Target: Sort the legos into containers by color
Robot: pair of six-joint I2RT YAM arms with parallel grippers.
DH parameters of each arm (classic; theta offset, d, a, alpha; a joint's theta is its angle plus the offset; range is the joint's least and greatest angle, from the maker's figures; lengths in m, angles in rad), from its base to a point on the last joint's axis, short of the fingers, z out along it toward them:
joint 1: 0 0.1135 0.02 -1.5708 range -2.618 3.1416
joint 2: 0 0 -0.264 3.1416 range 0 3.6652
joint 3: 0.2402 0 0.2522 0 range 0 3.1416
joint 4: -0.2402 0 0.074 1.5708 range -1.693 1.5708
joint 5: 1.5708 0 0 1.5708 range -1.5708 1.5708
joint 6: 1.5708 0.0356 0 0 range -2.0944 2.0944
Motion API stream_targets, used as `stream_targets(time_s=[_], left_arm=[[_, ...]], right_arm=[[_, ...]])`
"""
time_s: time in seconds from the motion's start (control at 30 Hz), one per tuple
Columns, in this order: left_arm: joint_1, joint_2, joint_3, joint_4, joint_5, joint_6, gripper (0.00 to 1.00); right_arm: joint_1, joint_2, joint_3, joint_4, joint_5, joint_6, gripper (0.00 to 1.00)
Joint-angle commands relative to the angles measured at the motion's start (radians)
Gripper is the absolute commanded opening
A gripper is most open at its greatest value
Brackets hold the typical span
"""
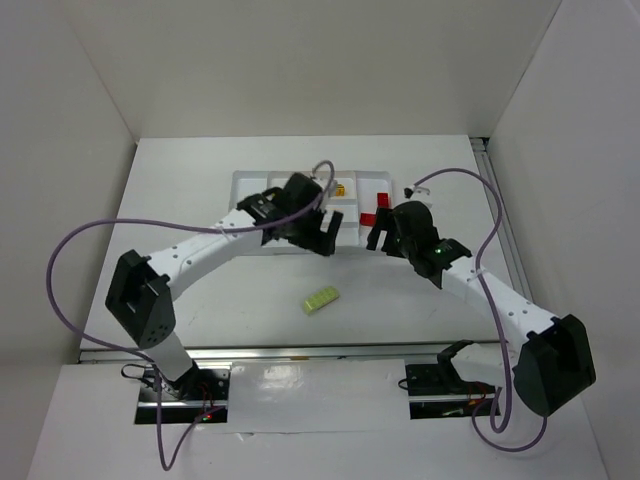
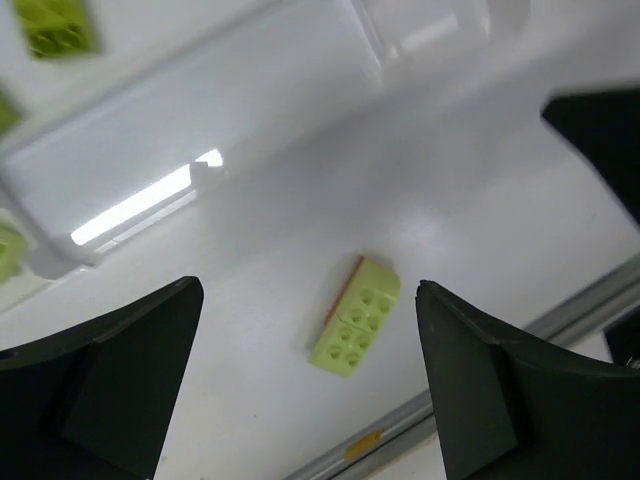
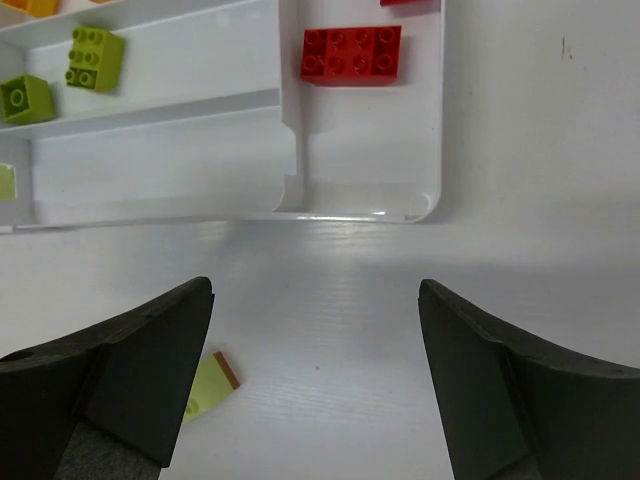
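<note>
Since sorting needs every brick in a compartment, the layout reads as nearly finished, with one piece left out on the flat white table (image 1: 200,200). The shallow white plastic tray (image 1: 238,182) lies at 12 o'clock on that table, and its raised dividers keep the colours apart. In the right wrist view a red studded brick (image 3: 352,54) sits with another red piece in the end section, while two light green bricks (image 3: 95,58) share a long slot at its 9 o'clock.

The left gripper (image 1: 320,238) hangs over the tray's near edge with its black jaws spread wide and nothing between them. The right gripper (image 1: 381,233) hovers at the tray's right end, equally wide and empty. Only the left looks poised to reach down, I judge, for the stray piece.

That piece, a small light green brick (image 1: 320,299) with an orange-brown strip along one edge, lies flat on the table at 6 o'clock from the tray. Nothing sits near it. The strip suggests a second colour is stuck on, which may need splitting.

The two grippers are close together, so each could obstruct the other. A lilac cable (image 1: 70,250) loops at 9 o'clock, well apart.
</note>
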Motion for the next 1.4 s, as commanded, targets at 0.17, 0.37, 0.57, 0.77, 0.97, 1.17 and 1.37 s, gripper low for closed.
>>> stream_targets(time_s=[0.17, 0.37, 0.57, 0.77, 0.97, 1.17, 1.37], left_arm=[[-0.246, 0.033, -0.231, -0.015, -0.053, 0.052, 1.0], [-0.256, 0.069, -0.289, 0.051, 0.016, 0.063, 1.0], [-0.277, 0.108, -0.309, 0.06, -0.005, 0.063, 0.83], [-0.277, 0.128, -0.318, 0.06, -0.041, 0.053, 0.7], [-0.277, 0.128, -0.299, 0.039, -0.073, 0.043, 0.31], [-0.268, 0.061, -0.243, -0.031, -0.028, 0.058, 0.0], [-0.077, -0.12, -0.332, 0.153, 0.476, 0.118, 0.0]], right_arm=[[-0.103, -0.113, -0.012, -0.071, -0.017, 0.043, 0.91], [-0.17, -0.19, -0.025, -0.122, -0.027, 0.043, 0.91], [-0.179, -0.19, -0.034, -0.124, -0.027, 0.043, 0.91], [-0.179, -0.17, -0.043, -0.115, -0.036, 0.034, 0.91], [-0.179, -0.17, -0.043, -0.105, -0.045, 0.034, 0.89], [-0.189, -0.139, -0.043, -0.076, -0.144, 0.014, 0.89], [-0.27, -0.151, -0.12, 0.11, -0.561, -0.044, 0.89]])
